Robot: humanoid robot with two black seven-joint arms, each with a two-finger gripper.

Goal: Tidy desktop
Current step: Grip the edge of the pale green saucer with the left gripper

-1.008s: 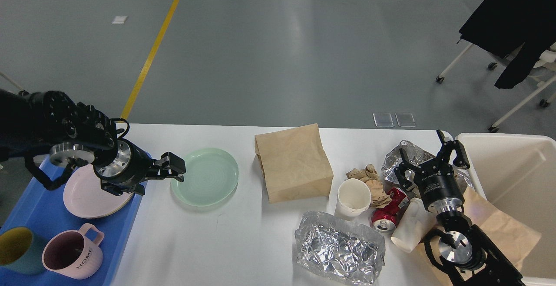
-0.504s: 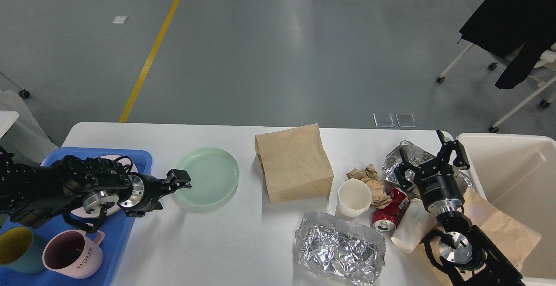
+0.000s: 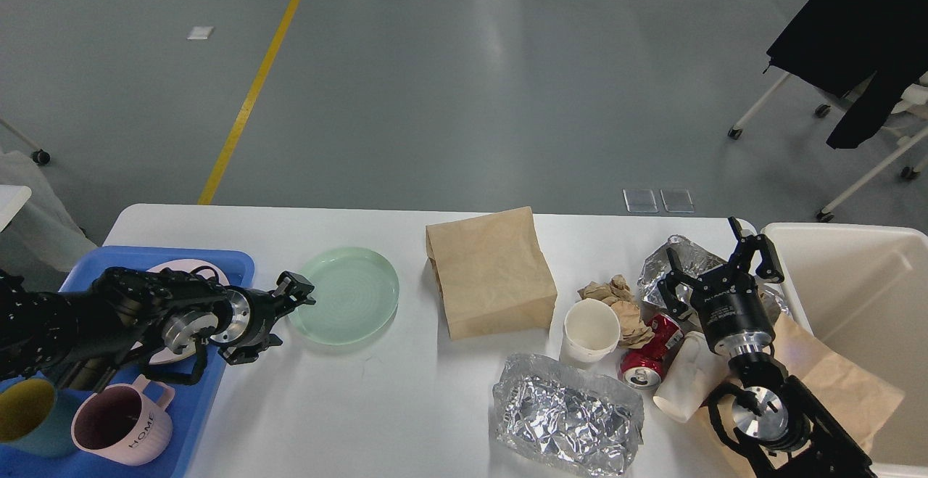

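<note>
The white desktop [image 3: 362,405] fills the lower half of the head view. A pale green plate [image 3: 348,293] lies on it left of centre. My left gripper [image 3: 286,318] is low at the plate's left rim, open, one finger [image 3: 296,288] by the rim and the other nearer me. Litter lies to the right: a brown paper bag [image 3: 489,271], a white paper cup [image 3: 589,329], crumpled brown paper [image 3: 623,304], a red can [image 3: 649,358] and crumpled foil [image 3: 565,413]. My right gripper [image 3: 714,264] stands open over a second foil wad [image 3: 678,257], holding nothing.
A blue tray [image 3: 196,391] at the left edge holds a pink plate [image 3: 185,268], a pink mug [image 3: 119,423] and a yellow-lined cup [image 3: 25,409]. A cream bin [image 3: 863,297] stands at the right. A tipped white cup [image 3: 685,380] and a flat brown bag [image 3: 834,384] lie by my right arm.
My left arm has dropped from above the blue tray down to desk level, and its gripper now sits at the green plate's left rim. The right arm has not moved.
</note>
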